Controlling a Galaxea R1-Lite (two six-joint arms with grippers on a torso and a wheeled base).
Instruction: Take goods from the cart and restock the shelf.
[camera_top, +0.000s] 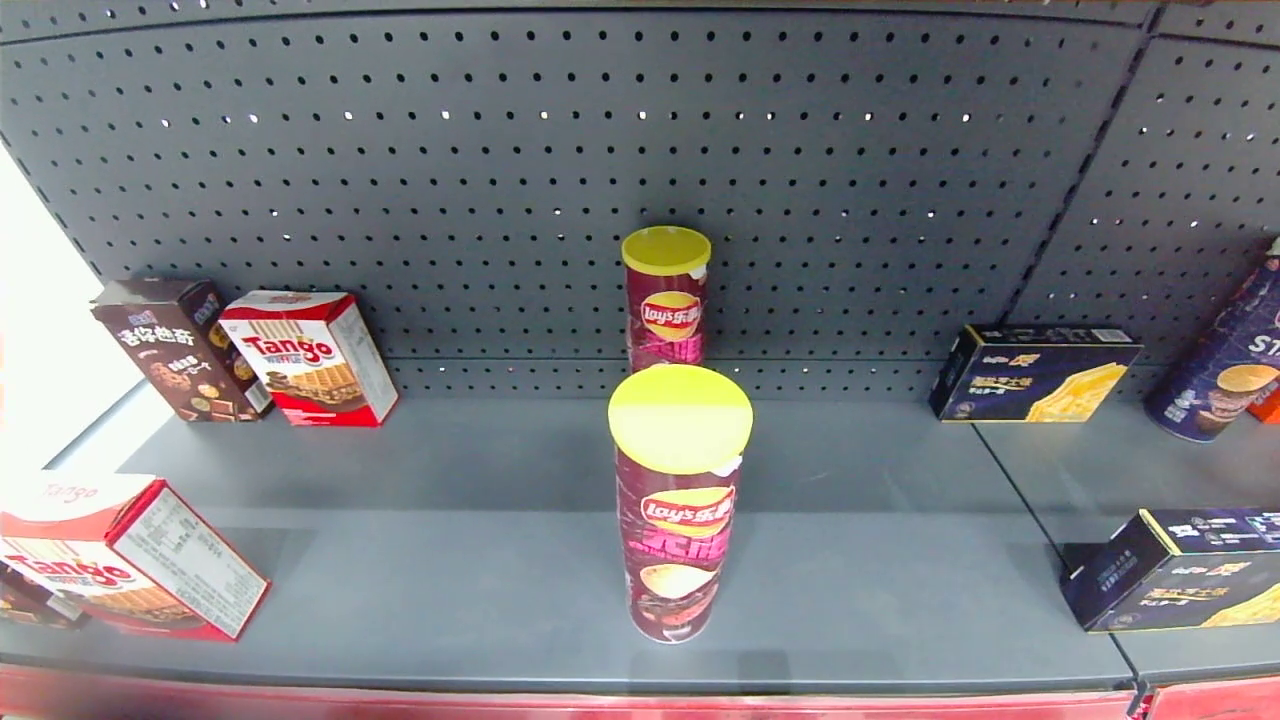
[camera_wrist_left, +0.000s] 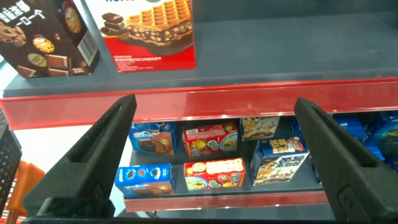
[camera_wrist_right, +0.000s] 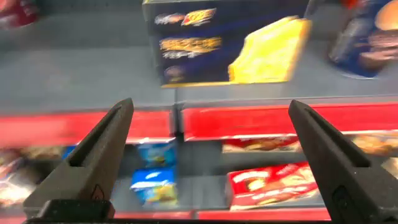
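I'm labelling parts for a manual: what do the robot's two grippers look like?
The left gripper and the right gripper look alike. Each has two matte black jaws, long wedges that taper to blunt tips, with a stepped recess along the inner face. The surface looks slightly grainy. A small triangular mark seems to sit near the base of the right gripper's jaws.

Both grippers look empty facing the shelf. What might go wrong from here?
The front chip can stands tall and upright near the shelf front; an arm reaching past may topple it, perhaps into the rear can.
The open left gripper points at the red shelf lip; driving forward could strike it.
The open right gripper faces a dark blue box near the edge and might shove it.
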